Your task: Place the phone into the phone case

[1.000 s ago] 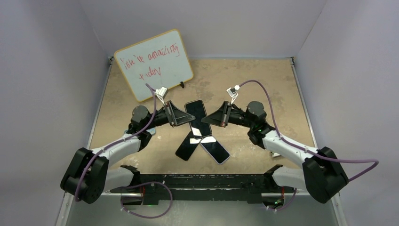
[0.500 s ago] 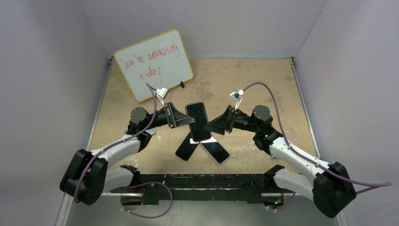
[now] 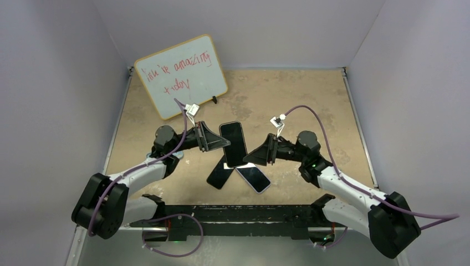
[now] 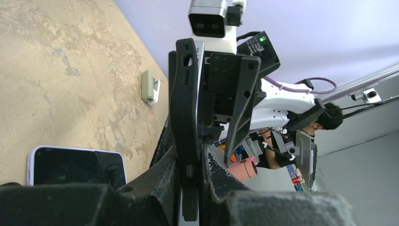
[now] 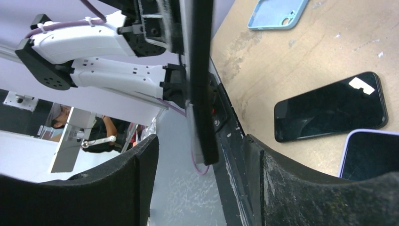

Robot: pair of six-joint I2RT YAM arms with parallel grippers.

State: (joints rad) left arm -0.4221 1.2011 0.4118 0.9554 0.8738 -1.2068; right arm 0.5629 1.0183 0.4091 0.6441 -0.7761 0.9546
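Pinching the black phone (image 3: 233, 143) by one long edge, left gripper (image 3: 223, 143) holds it raised over two angled phones (image 3: 254, 178); right gripper (image 3: 248, 157) spread around its end, not touching.

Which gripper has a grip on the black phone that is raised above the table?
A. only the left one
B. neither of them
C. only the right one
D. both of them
A: the left gripper is shut on the phone, while the fingers of the right gripper stand apart on either side of its edge without touching it.
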